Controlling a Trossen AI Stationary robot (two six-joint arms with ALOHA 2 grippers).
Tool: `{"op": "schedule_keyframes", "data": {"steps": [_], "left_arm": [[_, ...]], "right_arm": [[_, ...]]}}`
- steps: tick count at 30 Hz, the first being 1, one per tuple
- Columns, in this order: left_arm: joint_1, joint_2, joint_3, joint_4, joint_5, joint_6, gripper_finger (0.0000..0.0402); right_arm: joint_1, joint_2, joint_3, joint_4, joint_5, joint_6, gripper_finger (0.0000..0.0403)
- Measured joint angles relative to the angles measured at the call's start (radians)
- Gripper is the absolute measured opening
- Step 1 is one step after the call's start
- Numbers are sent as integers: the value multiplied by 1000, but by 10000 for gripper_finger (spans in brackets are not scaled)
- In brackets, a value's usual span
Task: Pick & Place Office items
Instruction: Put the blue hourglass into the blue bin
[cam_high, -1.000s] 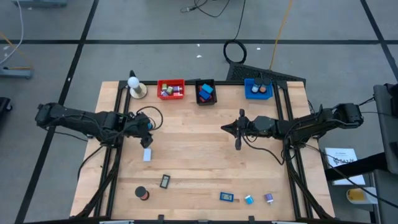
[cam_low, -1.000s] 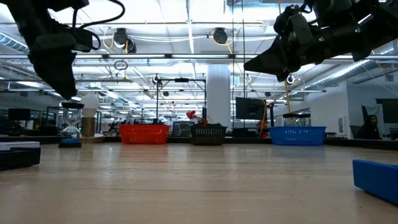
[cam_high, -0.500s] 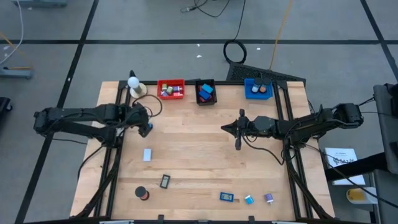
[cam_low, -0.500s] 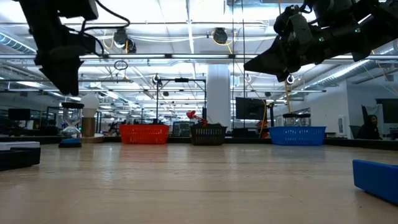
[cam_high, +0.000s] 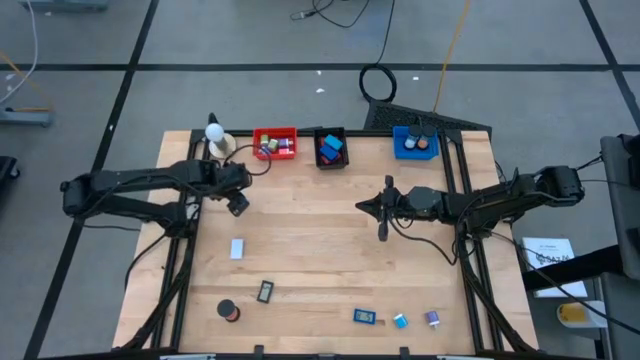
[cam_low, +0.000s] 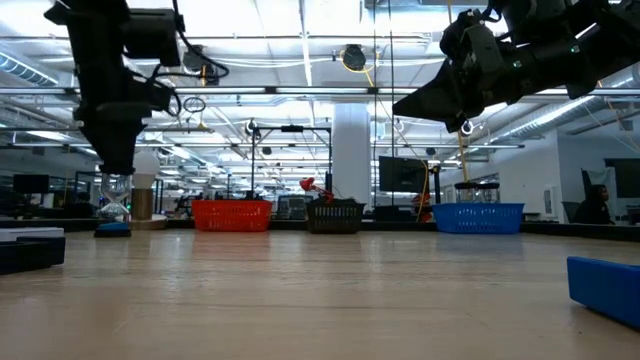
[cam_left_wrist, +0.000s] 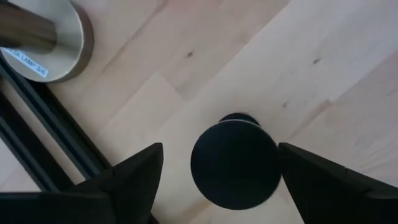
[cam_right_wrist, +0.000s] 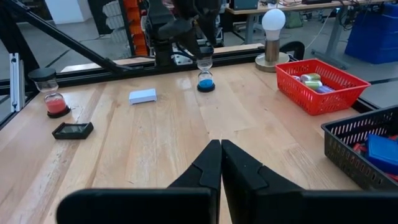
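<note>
A small hourglass with black ends and blue sand (cam_right_wrist: 205, 78) stands upright on the wood table near its left side. My left gripper (cam_high: 238, 204) hangs just above it, pointing steeply down and open. In the left wrist view the hourglass's round black top (cam_left_wrist: 235, 163) shows between the two fingers, clear of the left one but right up against the right one. My right gripper (cam_high: 383, 212) hovers shut over the table's middle, pointing level toward the left. A white block (cam_high: 237, 248), a black-framed rectangle (cam_high: 265, 291) and an upright red-sand hourglass are nearer the front.
Red (cam_high: 275, 130), black (cam_high: 331, 131) and blue (cam_high: 398, 142) bins with items line the far edge. A white ball lamp (cam_high: 215, 135) stands at the far left corner. Small blue (cam_high: 365, 317), light-blue (cam_high: 400, 321) and purple (cam_high: 432, 318) pieces lie near the front edge.
My left gripper has swung toward the table's far edge, away from the white block, and now stands over the blue-sand hourglass. It has stayed open. The hourglass and the other items have not moved.
</note>
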Motion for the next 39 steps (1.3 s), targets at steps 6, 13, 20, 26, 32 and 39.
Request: {"op": "schedule_keyframes", "data": {"steps": [6, 13, 20, 26, 32, 39], "left_arm": [[2, 71, 0, 16, 3, 30, 293], [2, 116, 0, 28, 45, 52, 231], [-8, 118, 12, 14, 22, 38, 211], [-29, 119, 176, 20, 16, 24, 211], [-68, 199, 330, 210, 22, 69, 211], [-86, 471, 520, 295, 106, 185, 211]], "right_arm": [[0, 0, 0, -1, -1, 0, 4], [0, 0, 0, -1, -1, 0, 4], [0, 0, 0, 2, -2, 0, 4], [0, 0, 0, 2, -1, 0, 4], [0, 0, 0, 2, -2, 0, 4], [0, 0, 0, -9, -2, 0, 4]]}}
